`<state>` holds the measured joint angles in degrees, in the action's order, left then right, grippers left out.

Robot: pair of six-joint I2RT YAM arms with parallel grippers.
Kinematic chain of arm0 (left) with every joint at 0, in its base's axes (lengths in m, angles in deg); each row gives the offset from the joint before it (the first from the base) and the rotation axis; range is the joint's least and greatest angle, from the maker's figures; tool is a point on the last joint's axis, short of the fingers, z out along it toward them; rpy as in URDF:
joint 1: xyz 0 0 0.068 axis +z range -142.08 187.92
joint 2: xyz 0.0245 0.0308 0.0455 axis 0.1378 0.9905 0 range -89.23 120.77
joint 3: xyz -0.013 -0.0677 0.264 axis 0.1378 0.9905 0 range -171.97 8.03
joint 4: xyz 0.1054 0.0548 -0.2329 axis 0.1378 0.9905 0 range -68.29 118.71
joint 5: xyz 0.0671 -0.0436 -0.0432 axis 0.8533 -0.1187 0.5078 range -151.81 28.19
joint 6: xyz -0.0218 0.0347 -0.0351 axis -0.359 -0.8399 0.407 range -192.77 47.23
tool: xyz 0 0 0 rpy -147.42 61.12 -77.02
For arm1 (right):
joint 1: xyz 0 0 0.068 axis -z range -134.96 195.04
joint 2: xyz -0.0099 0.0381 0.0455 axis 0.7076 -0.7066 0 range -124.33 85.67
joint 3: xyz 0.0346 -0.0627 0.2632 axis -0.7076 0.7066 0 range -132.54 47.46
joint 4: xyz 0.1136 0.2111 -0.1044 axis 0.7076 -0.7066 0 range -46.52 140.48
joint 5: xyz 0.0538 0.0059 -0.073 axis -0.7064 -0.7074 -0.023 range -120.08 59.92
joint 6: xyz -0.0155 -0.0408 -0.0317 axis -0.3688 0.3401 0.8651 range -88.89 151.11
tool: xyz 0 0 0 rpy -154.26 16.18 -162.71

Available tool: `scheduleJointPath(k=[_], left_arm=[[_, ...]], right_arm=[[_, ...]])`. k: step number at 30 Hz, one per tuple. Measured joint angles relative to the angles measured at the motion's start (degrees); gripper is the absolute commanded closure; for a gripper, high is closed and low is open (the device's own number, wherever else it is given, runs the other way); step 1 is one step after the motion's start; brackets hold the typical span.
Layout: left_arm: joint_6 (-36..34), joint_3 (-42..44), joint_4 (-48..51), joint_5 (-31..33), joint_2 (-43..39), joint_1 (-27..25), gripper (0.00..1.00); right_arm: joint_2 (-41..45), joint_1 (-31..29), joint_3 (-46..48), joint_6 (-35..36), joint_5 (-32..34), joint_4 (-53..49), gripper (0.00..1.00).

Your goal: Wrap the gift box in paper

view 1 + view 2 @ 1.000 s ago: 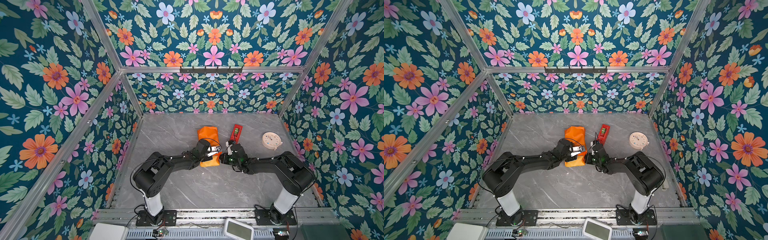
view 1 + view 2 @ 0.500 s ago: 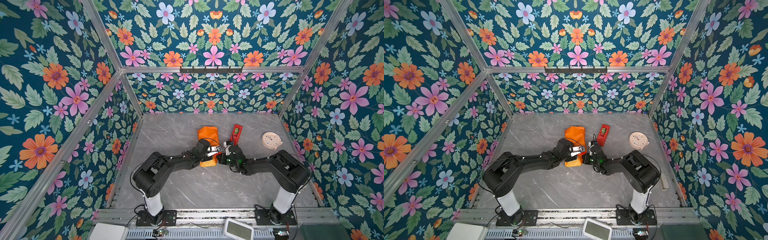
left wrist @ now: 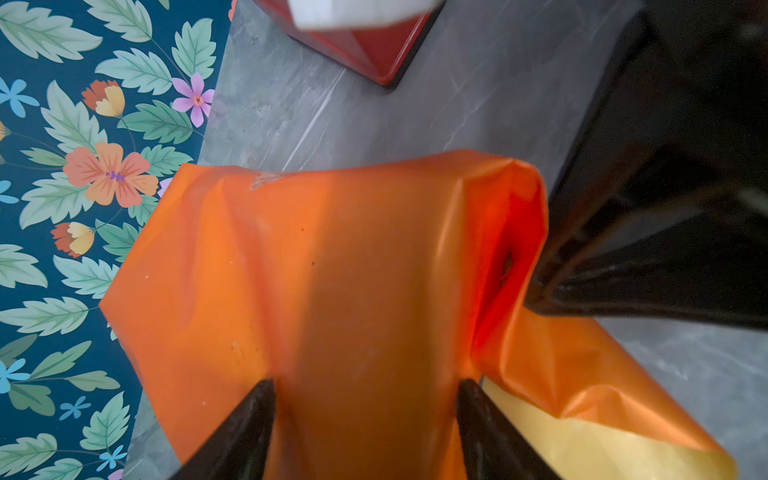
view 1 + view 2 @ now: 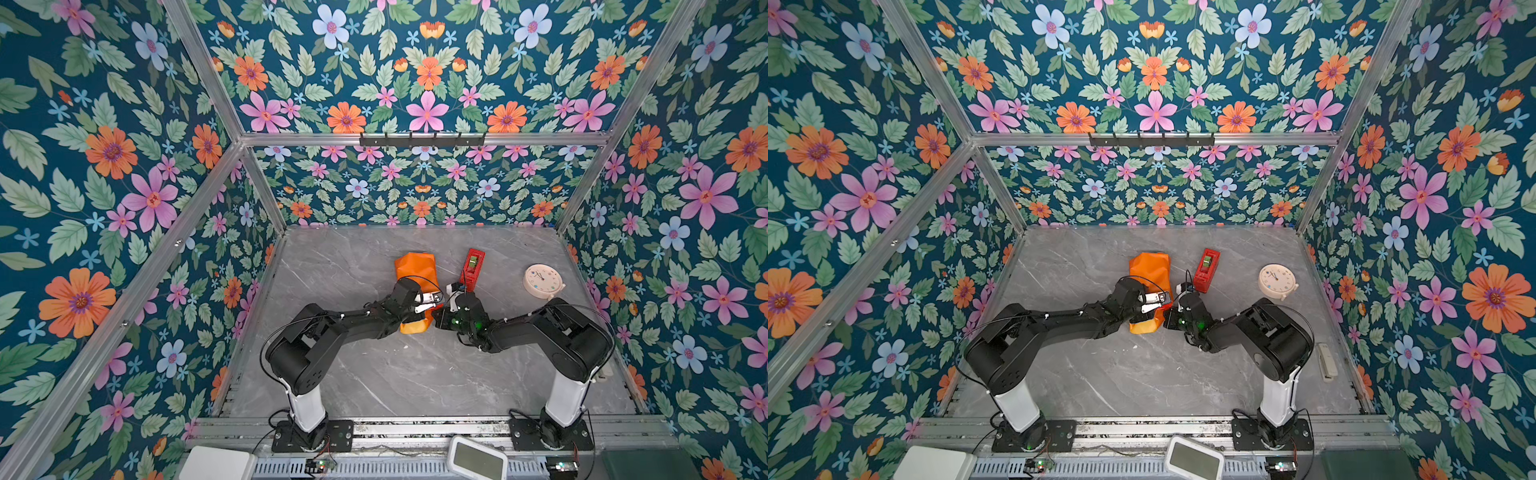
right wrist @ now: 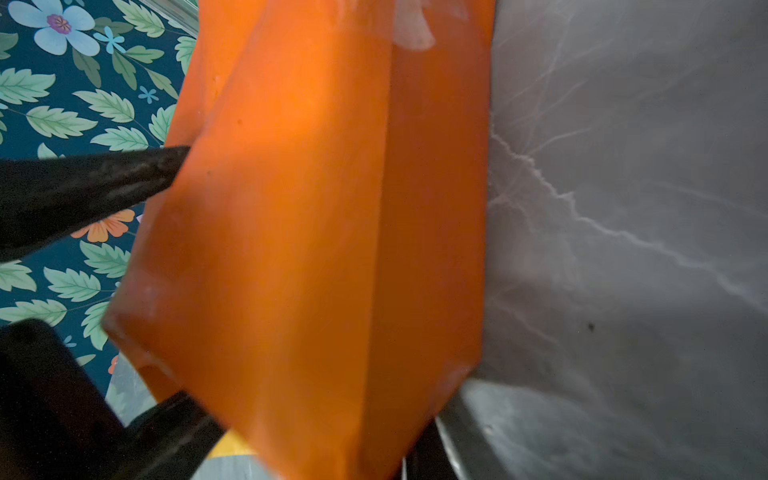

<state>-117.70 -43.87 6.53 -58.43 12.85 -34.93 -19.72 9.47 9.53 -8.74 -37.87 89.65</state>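
Observation:
The paper [image 4: 413, 270] [image 4: 1150, 270], orange side out, lies folded over a bundle on the grey table; the gift box is hidden inside it. My left gripper [image 4: 437, 303] [image 3: 365, 386] is open, and its two fingertips [image 3: 266, 388] press on top of the orange bundle. My right gripper [image 4: 435, 318] [image 4: 1168, 320] is at the bundle's near right corner, shut on a loose flap of the paper [image 5: 316, 249] that hides its jaws in the right wrist view. A strip of the yellow face [image 3: 582, 444] shows under that flap.
A red tape dispenser [image 4: 473, 266] [image 4: 1207, 268] stands just right of the bundle, close behind my right gripper. A round cream clock [image 4: 542, 281] lies farther right. A small white device [image 4: 1325, 361] lies by the right wall. Floral walls enclose the table.
My right gripper has moved left against the bundle's near right corner and closed the last bit on the flap. The left gripper has stayed put on the bundle.

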Motion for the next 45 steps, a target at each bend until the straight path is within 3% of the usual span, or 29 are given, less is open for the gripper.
scheduleJointPath(k=[14, 28, 45], left_arm=[[0.0, 0.0, 0.1, 0.0, -0.1, 0.0, 0.31], [0.0, -0.3, 0.4, 0.0, 0.0, 0.0, 0.31], [-0.1, -0.4, 0.7, -0.1, 0.1, 0.0, 0.32]], right_arm=[[8.9, 0.3, 5.3, -0.4, 0.9, -0.9, 0.88], [7.2, 2.0, 1.2, -0.3, 3.5, -4.7, 0.93], [5.7, 2.3, 1.2, 0.9, 0.2, -1.4, 0.95]])
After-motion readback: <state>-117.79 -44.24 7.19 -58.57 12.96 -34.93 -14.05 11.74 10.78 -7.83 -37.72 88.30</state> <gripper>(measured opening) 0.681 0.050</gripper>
